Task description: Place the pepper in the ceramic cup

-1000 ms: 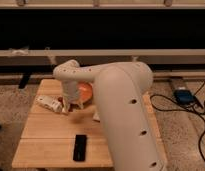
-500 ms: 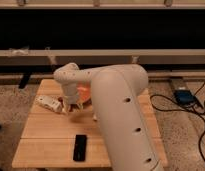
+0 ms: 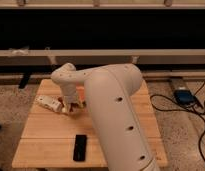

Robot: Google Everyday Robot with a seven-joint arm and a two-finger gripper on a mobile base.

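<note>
My gripper [image 3: 71, 106] hangs from the wrist over the left half of the wooden table [image 3: 46, 135], right of a white bottle [image 3: 49, 103] that lies on its side. A small dark red spot [image 3: 64, 111] shows between the bottle's end and the gripper; it may be the pepper, and I cannot tell whether it is held. A pale rounded shape under the gripper [image 3: 75, 110] may be the ceramic cup, but the gripper mostly hides it.
The big white arm [image 3: 118, 110] covers the table's middle and right. Only a sliver of the orange bowl [image 3: 81, 92] shows behind the wrist. A black flat device [image 3: 80, 147] lies near the front edge. Cables and a blue box [image 3: 183, 96] lie on the floor at the right.
The arm has shifted a little to the left and now covers most of the orange bowl. The gripper stays low by the bottle's end.
</note>
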